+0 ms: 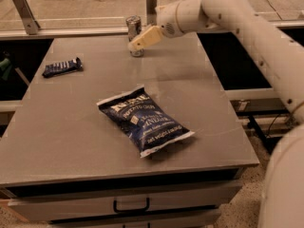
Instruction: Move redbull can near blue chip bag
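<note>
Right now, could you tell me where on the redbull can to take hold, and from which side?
Probably around its round mid-body, coming in level from the right of the view. The redbull can stands upright near the far edge of the table, a slim cylinder, and the gripper hangs close to it on that side.

White rounded arm (247, 30), seemingly tan gripper (135, 44) upper-centre

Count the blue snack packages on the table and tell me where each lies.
2. The blue chip bag lies in the middle of the table; the small dark blue wrapper lies near its left edge, farther back. The gripper is at the far edge, by the redbull can.
</note>
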`<act>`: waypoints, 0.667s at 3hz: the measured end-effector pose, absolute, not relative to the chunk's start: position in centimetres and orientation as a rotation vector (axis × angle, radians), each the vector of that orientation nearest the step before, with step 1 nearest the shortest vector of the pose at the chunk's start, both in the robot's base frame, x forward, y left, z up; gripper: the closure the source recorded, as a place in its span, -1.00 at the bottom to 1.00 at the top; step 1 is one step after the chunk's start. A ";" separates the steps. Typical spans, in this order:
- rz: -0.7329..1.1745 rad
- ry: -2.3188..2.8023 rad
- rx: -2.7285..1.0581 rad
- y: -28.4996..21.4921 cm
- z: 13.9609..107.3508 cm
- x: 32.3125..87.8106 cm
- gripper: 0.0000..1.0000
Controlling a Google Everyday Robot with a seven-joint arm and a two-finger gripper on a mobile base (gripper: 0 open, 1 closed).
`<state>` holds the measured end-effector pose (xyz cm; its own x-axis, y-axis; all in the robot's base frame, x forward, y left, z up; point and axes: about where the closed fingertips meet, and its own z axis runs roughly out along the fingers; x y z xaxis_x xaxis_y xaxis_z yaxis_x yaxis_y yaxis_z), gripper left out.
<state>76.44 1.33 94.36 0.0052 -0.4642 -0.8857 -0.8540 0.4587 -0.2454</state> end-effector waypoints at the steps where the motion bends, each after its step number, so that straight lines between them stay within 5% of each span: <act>1: 0.464 1.636 -1.106 3.7 93.7 78.9 -1.00; 2: 0.446 1.662 -1.033 4.1 92.4 81.5 -1.00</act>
